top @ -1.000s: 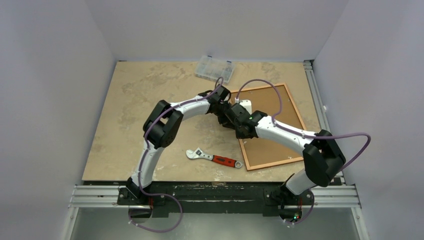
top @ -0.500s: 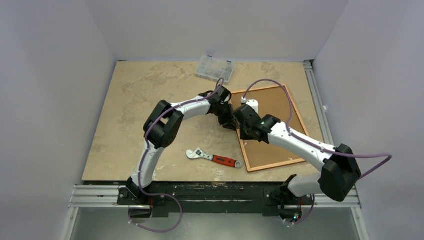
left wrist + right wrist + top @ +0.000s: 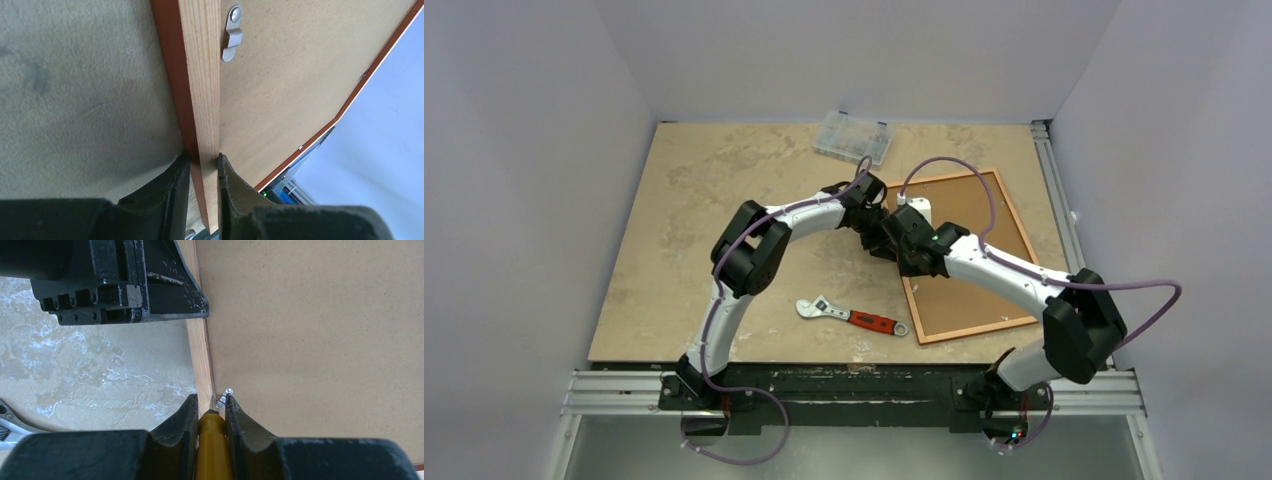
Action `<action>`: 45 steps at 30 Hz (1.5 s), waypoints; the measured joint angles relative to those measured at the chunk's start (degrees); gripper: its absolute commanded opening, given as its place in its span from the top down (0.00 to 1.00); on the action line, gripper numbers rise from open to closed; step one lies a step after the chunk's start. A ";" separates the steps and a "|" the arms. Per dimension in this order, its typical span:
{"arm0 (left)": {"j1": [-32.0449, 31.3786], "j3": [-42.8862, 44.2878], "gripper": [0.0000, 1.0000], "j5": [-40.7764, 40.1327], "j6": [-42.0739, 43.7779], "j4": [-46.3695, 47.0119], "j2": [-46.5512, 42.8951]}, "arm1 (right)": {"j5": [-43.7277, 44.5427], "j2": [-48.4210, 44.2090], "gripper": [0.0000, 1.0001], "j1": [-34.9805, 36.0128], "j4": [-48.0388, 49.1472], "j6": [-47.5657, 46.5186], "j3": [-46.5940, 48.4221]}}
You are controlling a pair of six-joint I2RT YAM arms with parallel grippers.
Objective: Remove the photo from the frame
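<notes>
Frame [image 3: 200,75] is lying face-down on the right side of the mottled beige table [image 3: 704,200]. The back of the rail is pale raw wood with a red-orange outer edge, and the plain brown fibreboard backing board [image 3: 969,290] is on top, so the photo is hidden underneath. Left gripper [image 3: 200,160] has its jaws nearly together, pinching the frame's left rail, with a bent silver turn clip [image 3: 232,35] further along it. Right gripper [image 3: 212,402] is squeezed onto a smooth yellow tool handle [image 3: 212,440] whose front end sits at the rail's inner edge beside a little metal tab [image 3: 223,397].
</notes>
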 measured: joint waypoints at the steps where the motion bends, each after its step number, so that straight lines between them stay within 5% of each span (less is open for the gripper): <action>1: 0.00 0.00 1.00 0.00 0.00 0.02 0.00 | 0.00 0.02 1.00 0.00 0.04 -0.04 0.00; 45: 0.09 0.02 1.00 0.26 0.00 0.04 0.09 | -0.68 0.31 1.00 -1.49 1.42 -2.05 -1.90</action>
